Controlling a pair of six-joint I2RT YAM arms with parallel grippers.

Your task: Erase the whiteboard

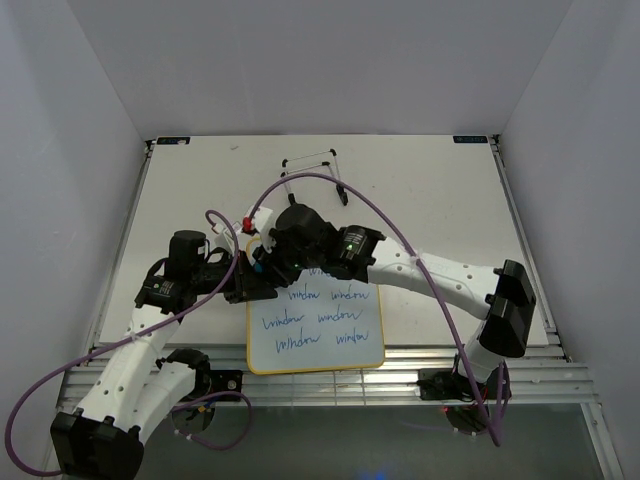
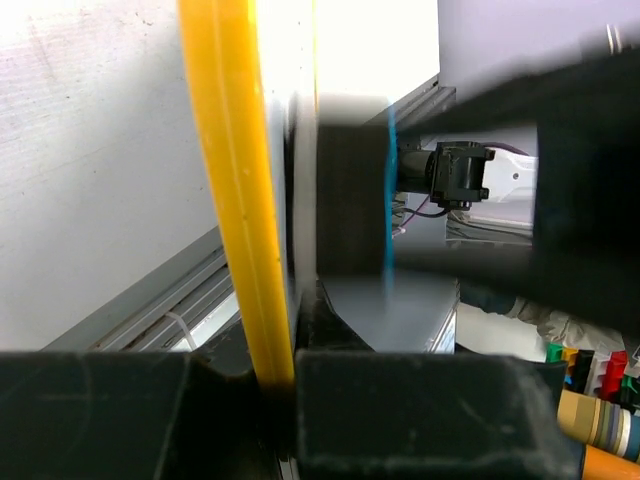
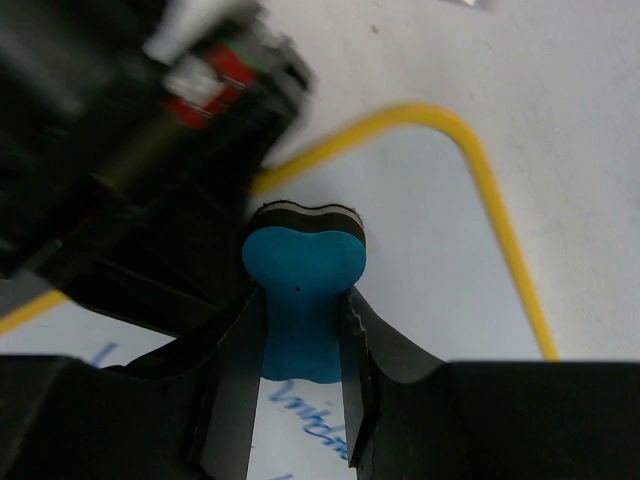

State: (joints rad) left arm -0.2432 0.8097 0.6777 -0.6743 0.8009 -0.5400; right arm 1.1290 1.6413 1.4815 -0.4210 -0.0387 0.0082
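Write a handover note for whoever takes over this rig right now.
Left gripper: shut on the whiteboard's yellow frame, steadying it.
Right gripper: shut on the blue eraser, set on the board near a far corner.
The board is held up off the table.
Done: nothing looks wiped yet.
Left: several rows of blue writing.

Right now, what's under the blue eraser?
Under the eraser, pinched in the right end effector, lies the whiteboard, with blue writing nearby. Any ink directly beneath is covered, so I cannot tell.
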